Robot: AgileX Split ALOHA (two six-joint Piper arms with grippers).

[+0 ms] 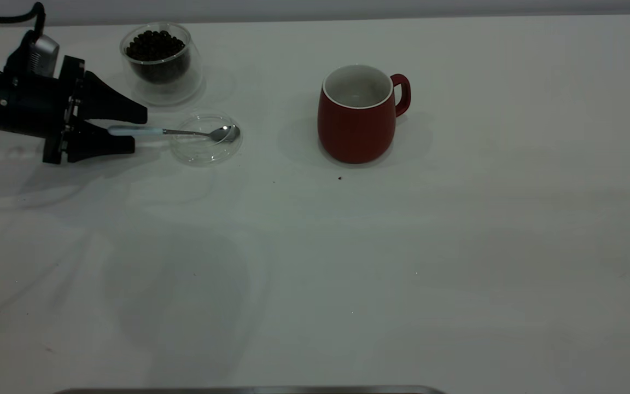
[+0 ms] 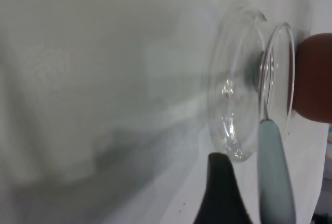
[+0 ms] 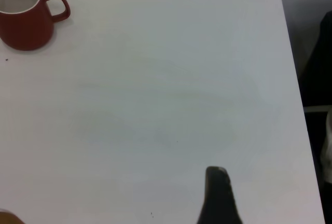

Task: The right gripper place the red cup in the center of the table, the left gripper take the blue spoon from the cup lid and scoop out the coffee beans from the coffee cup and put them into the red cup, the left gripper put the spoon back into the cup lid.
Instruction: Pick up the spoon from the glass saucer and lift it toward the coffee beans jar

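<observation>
Blue spoon (image 1: 170,131) pickup from cup lid (image 1: 205,138) is in hand. Left gripper (image 1: 134,130) fingers are spread around the handle, not yet clenched. Closing is called for next.

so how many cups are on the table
2: the red cup near the middle of the table, and the glass coffee cup of beans at the far left. None appears hidden.

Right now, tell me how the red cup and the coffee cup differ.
The red cup is opaque dark red with a loop handle; the coffee cup is clear glass with no handle. The red cup looks almost empty inside, while the coffee cup is full of coffee beans. The red cup is larger. Both stand upright on the table.
</observation>
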